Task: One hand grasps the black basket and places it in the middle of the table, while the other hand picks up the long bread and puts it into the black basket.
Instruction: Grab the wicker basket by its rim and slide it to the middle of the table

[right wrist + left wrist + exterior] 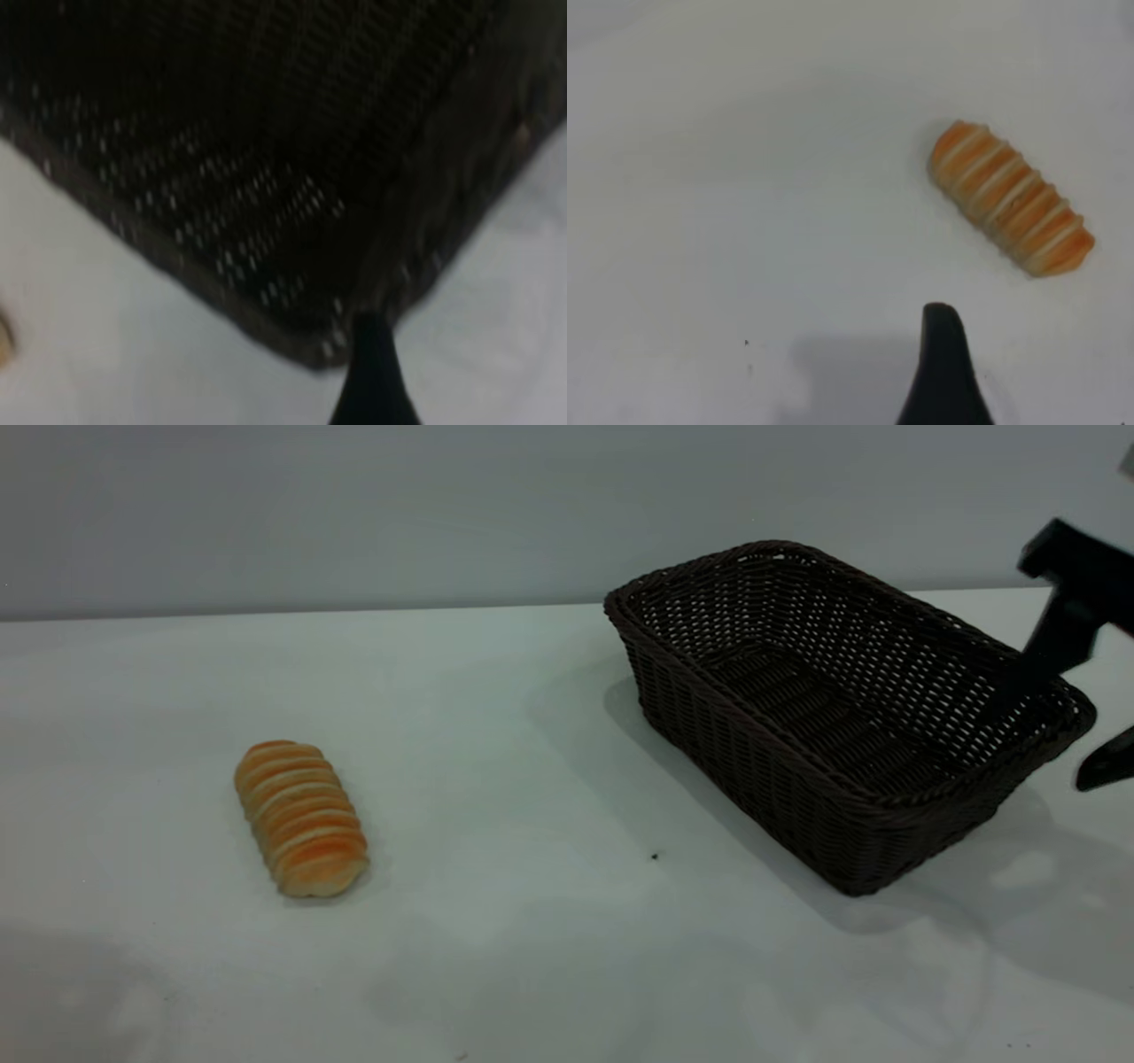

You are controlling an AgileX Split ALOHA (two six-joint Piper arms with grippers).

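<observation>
No text, label, brand, number or sign is showing anywhere in these views. The dark brown-black woven wicker basket (842,717), the golden-orange ridged loaf of bread (301,817) and the plain white-grey matte tabletop (532,921) are all showing bare surfaces, with nothing on them to read.

Behind the worktop (532,974) we see a plain grey-blue wall (354,505) running the full width, bare and evenly lit. We find the worktop itself white-grey and matte, meeting the wall along a straight edge. Soft, diffuse shadows spread across its surface, and we spot a small dark speck (655,856) near the middle.
</observation>
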